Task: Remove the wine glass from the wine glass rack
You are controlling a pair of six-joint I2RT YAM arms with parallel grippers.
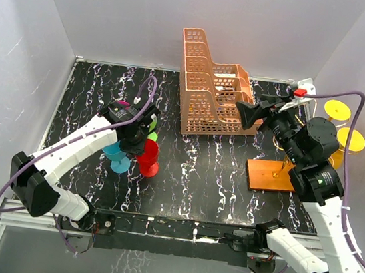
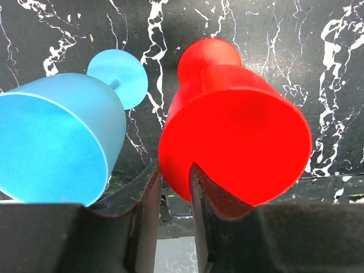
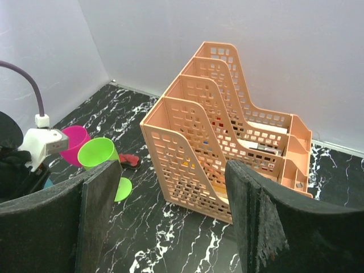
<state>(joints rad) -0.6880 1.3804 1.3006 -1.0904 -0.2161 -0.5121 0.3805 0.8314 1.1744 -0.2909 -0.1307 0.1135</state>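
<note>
black marbled table | white walls | left tool lets go of red wine glass

Bright, even light; sharp frames, soft shadows.

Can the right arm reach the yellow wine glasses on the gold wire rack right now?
Probably yes. The right claw is open and empty, and the yellow wine glasses hang close beside that arm. It points toward the peach plastic lattice basket, though, so it must turn.
</note>
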